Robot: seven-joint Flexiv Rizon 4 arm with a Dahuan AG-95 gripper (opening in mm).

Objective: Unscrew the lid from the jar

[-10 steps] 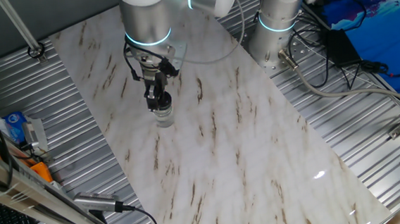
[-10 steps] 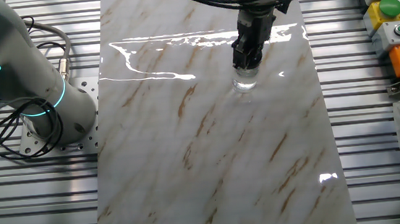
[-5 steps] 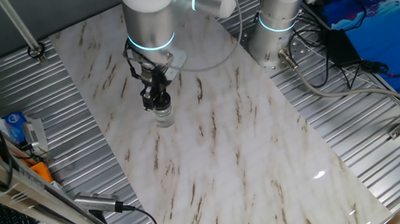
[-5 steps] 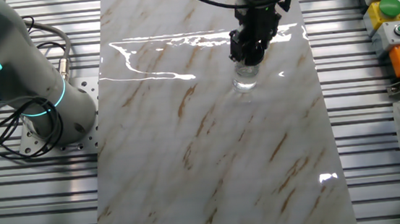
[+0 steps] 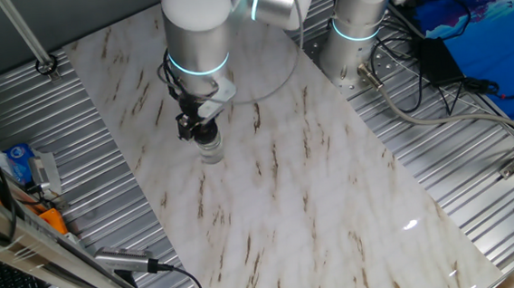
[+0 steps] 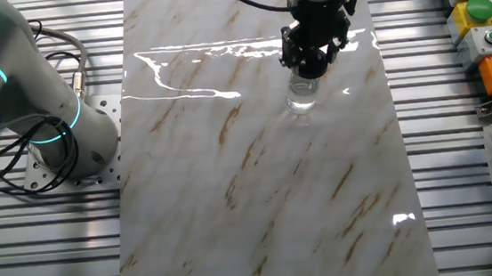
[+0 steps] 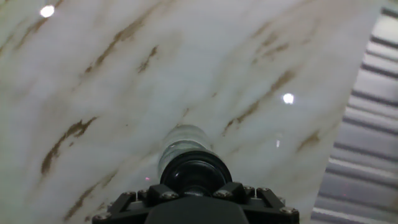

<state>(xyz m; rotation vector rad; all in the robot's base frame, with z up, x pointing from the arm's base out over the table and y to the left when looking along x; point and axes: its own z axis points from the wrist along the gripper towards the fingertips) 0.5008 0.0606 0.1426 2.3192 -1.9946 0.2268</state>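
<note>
The claw point(image 5: 203, 130) has turned around since a second ago and stays clamped on the black lid point(image 7: 195, 173) on top of the clear jar point(image 6: 301, 98), which stands on the marble counter point(image 5: 316, 203), and the hand view shows the round lid itself.

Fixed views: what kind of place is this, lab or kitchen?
Most likely a robotics lab bench. A marble-look board lies on a ribbed metal table, a second arm stands beside it, and a button box sits at the edge.
</note>
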